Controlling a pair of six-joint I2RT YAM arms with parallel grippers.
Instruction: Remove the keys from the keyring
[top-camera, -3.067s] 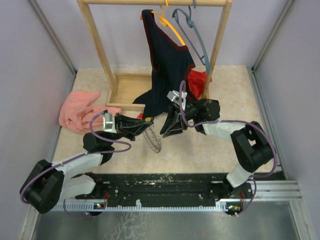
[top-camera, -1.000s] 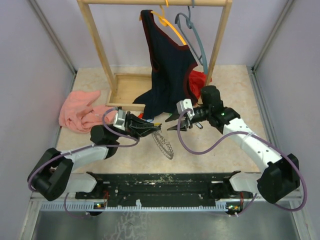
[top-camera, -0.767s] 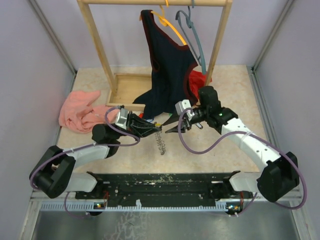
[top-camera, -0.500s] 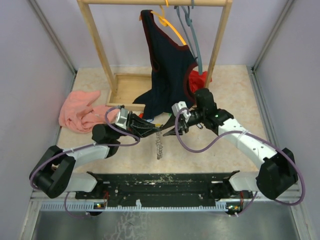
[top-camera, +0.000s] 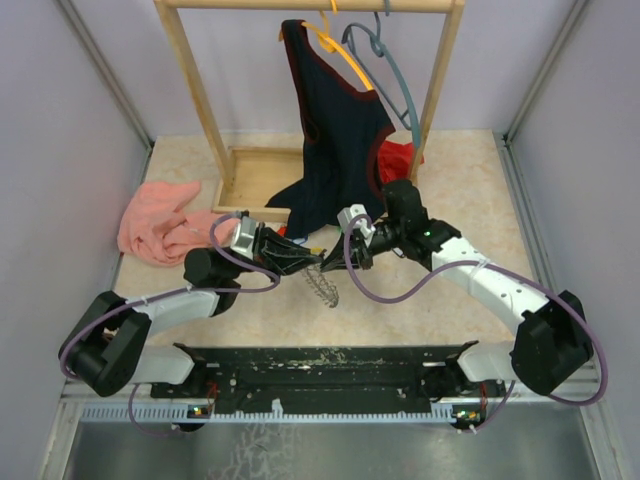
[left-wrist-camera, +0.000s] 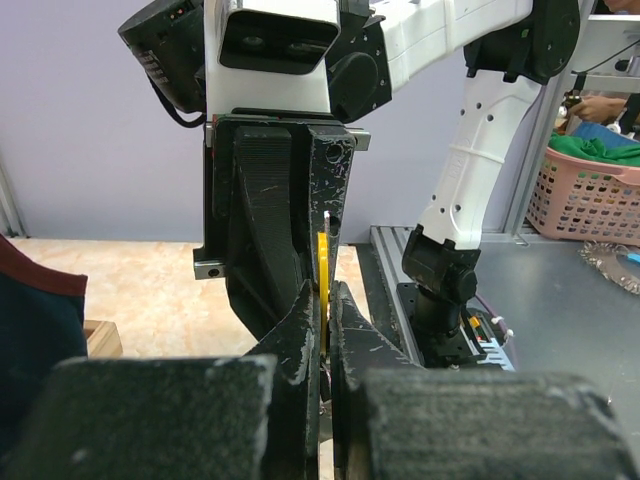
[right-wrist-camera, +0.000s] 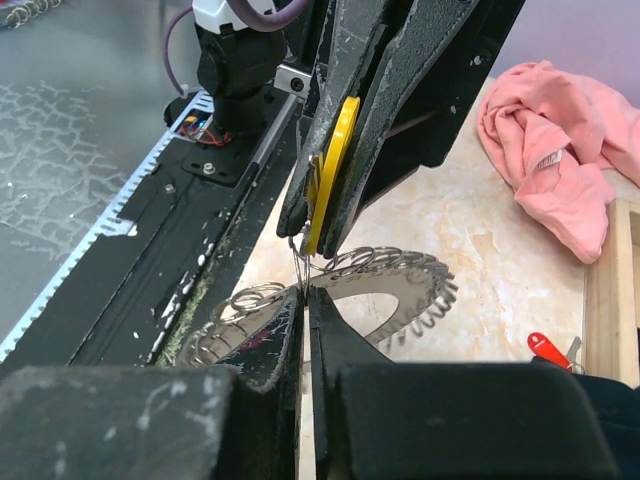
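Your left pincer (left-wrist-camera: 320, 330) is clenched on the yellow-tagged key (right-wrist-camera: 330, 170), holding the tag upright and edge-on to the other arm. Your right pincer (right-wrist-camera: 305, 305) meets it tip to tip from the opposite side. Its fingers are drawn almost together just under the tag, apparently nipping the rim of the keyring (top-camera: 323, 287).

The ring hangs below both pincers, clear of the worktop (top-camera: 420, 300). It spreads out sideways from the right fingertips, with its beaded edge showing on either side.

The coming move turns on that line. Key and ring lie one straight above the other, and the two arms face each other across it, so you separate them by pulling apart sideways. Both arms are equally close.

A red-tagged key (right-wrist-camera: 548, 350) lies loose on the worktop.

A second ago your right pincer stood spread and apart from the left. It has since come in and closed. The ring, seen edge-on half a second back, has swung to a slant.
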